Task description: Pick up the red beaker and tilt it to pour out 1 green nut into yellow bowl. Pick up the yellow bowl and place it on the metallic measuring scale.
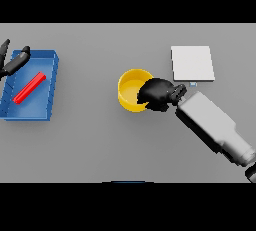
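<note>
— Right hand [156, 94] sits at the yellow bowl [131, 91], fingers curled over its near rim. Where does it go?

— To the metal scale [192, 63], just up and right of that hand.

— And the left hand [15, 61]?

— Far off by the blue tray [50, 92], fingers straight, beside the red beaker [29, 88].

Blue tray [50, 87] seen at left of grey table [90, 145], slightly skewed, long axis running near to far. Rest of table surface seen plain grey.
</note>
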Controlling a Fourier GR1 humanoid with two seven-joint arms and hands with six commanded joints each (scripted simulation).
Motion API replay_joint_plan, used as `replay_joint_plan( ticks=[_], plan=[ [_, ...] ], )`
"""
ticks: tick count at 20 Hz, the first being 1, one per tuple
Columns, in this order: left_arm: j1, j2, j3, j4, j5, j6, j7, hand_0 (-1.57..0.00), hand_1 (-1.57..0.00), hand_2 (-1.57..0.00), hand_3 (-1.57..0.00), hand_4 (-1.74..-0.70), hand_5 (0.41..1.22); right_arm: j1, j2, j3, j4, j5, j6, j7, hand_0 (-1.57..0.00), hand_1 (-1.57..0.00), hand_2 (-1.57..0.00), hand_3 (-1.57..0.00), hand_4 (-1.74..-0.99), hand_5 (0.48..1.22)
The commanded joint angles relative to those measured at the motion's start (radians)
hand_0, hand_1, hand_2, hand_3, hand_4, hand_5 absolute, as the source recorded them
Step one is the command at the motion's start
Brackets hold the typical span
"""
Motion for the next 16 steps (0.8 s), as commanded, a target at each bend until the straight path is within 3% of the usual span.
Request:
replay_joint_plan(
  ticks=[1, 7, 8, 10, 16],
  plan=[
    [0.001, 0.001, 0.0, -0.003, 0.001, 0.003, 0.004, 0.0, 0.0, 0.0, 0.0, -0.72, 0.695, -0.007, 0.002, -0.009, -0.006, -0.006, 0.009, 0.02, -1.53, -1.53, -1.33, -1.32, -1.727, 1.211],
    [0.005, -0.008, -0.007, -0.006, -0.007, 0.017, 0.005, 0.0, 0.0, 0.0, 0.0, -0.72, 0.692, -0.01, -0.067, -0.088, -0.137, -0.069, 0.096, 0.055, -1.56, -1.56, -1.43, -1.23, -1.737, 1.218],
    [0.003, -0.005, -0.003, -0.001, -0.006, 0.011, 0.0, 0.0, 0.0, 0.0, 0.0, -0.72, 0.688, -0.001, -0.087, -0.099, -0.144, -0.069, 0.09, 0.051, -1.56, -1.56, -1.43, -1.21, -1.738, 1.219],
    [0.005, 0.004, -0.004, 0.0, -0.009, 0.004, 0.0, 0.0, 0.0, 0.0, 0.0, -0.71, 0.686, -0.002, -0.092, -0.119, -0.154, -0.061, 0.071, 0.098, -1.57, -1.57, -1.46, -1.18, -1.739, 1.22],
    [-0.002, 0.012, -0.005, -0.024, -0.005, 0.003, 0.019, 0.0, 0.0, 0.0, 0.0, -0.72, 0.698, 0.004, -0.149, -0.167, -0.183, -0.064, 0.056, 0.102, -1.56, -1.57, -1.51, -1.15, -1.741, 1.22]
  ],
)
